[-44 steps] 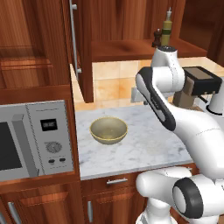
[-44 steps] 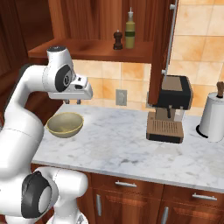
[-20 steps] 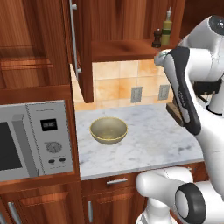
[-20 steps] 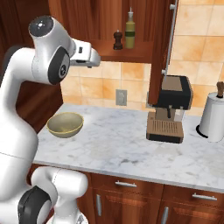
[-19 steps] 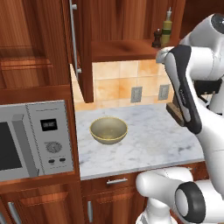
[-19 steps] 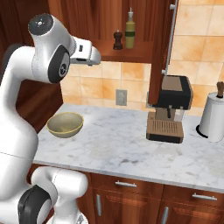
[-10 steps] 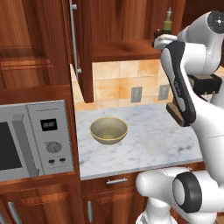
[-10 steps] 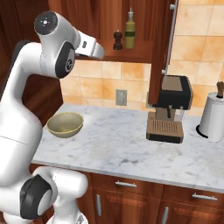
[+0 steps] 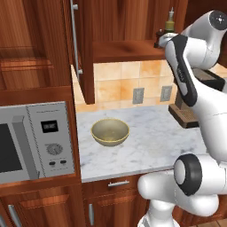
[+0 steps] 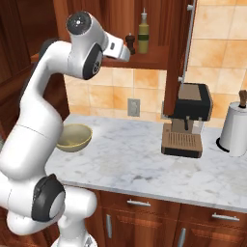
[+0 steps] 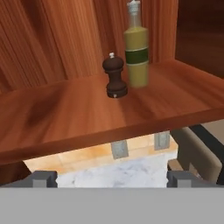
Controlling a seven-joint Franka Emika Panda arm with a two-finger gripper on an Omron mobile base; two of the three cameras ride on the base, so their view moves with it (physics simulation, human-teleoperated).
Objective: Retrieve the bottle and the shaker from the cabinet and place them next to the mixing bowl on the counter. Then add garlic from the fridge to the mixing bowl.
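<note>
A dark brown shaker [image 11: 115, 78] and a yellow-green bottle [image 11: 136, 50] with a dark band stand side by side on the wooden cabinet shelf [image 11: 78, 116], the shaker to the left. My gripper [image 11: 111, 178] is open and empty. It sits just below and in front of the shelf edge, pointing at the two. From the right base view the hand [image 10: 120, 49] hangs level with the shelf, left of the shaker [image 10: 130, 43] and bottle [image 10: 143, 34]. The mixing bowl [image 9: 110, 132] rests on the marble counter [image 9: 150, 142]. The garlic and fridge are out of view.
The open cabinet door [image 9: 83, 48] hangs left of the shelf, and another door [image 10: 178, 53] to its right. A coffee machine [image 10: 189, 120] and a paper towel roll [image 10: 235, 128] stand on the counter. A microwave [image 9: 31, 137] is at the left.
The arm has swung up from over the counter to the height of the cabinet shelf, and the hand now points at the shaker and bottle. The jaws stay open.
</note>
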